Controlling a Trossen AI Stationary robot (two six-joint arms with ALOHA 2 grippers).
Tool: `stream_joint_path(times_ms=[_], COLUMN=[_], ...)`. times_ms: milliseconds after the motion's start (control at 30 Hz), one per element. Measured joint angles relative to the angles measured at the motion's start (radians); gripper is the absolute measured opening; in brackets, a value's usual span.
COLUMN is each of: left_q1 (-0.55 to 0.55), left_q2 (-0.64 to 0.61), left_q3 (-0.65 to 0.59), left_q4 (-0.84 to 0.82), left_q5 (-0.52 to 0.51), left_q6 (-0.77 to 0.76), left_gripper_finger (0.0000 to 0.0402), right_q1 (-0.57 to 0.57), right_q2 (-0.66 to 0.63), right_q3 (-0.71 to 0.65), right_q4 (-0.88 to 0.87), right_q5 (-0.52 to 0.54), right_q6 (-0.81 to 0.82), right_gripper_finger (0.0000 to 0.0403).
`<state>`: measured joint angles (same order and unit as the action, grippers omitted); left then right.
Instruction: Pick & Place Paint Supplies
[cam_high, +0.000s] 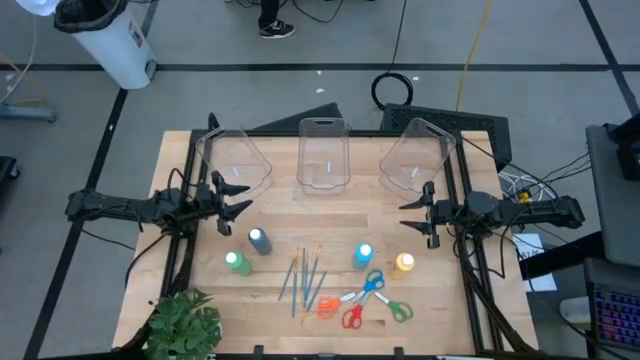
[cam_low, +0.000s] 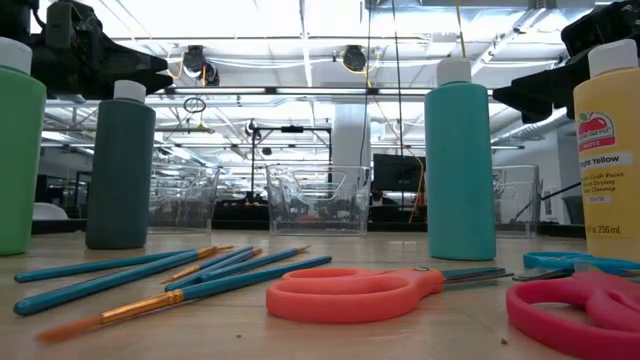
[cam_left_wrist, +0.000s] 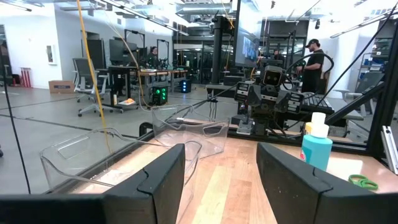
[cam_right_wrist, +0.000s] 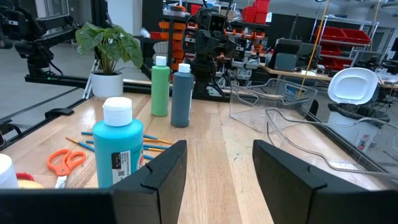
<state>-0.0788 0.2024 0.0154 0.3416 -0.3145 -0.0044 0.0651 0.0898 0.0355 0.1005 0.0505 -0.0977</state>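
Both pincers hover empty, fingers apart: left pincer (cam_high: 236, 198) nr left bin (cam_high: 232, 158), right pincer (cam_high: 412, 215) nr right bin (cam_high: 417, 155). Third bin (cam_high: 323, 152) btwn them at counter (cam_high: 290, 220) rear. Paint bottles (cam_high: 260, 240), brushes (cam_high: 304, 278), scissors (cam_high: 364, 298) sit untouched at front-centre. Plant (cam_high: 183, 325) on front-left corner. Nothing btwn supplies and bins.
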Motion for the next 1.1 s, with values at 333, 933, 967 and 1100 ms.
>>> stream_joint_path(times_ms=[333, 933, 967, 1100], left_q1=[0.0, 0.0, 0.0, 0.0], left_q2=[0.0, 0.0, 0.0, 0.0], left_q3=[0.0, 0.0, 0.0, 0.0], left_q4=[0.0, 0.0, 0.0, 0.0], left_q5=[0.0, 0.0, 0.0, 0.0], left_q6=[0.0, 0.0, 0.0, 0.0], left_gripper_finger=[0.0207, 0.0207, 0.0207, 0.0207], right_q1=[0.0, 0.0, 0.0, 0.0], right_q2=[0.0, 0.0, 0.0, 0.001], right_q3=[0.0, 0.0, 0.0, 0.0], right_q4=[0.114, 0.501, 0.501, 0.493], right_q5=[-0.001, 0.004, 0.004, 0.004], right_q6=[-0.013, 0.298, 0.282, 0.3], right_gripper_finger=[0.0178, 0.0176, 0.0176, 0.0186])
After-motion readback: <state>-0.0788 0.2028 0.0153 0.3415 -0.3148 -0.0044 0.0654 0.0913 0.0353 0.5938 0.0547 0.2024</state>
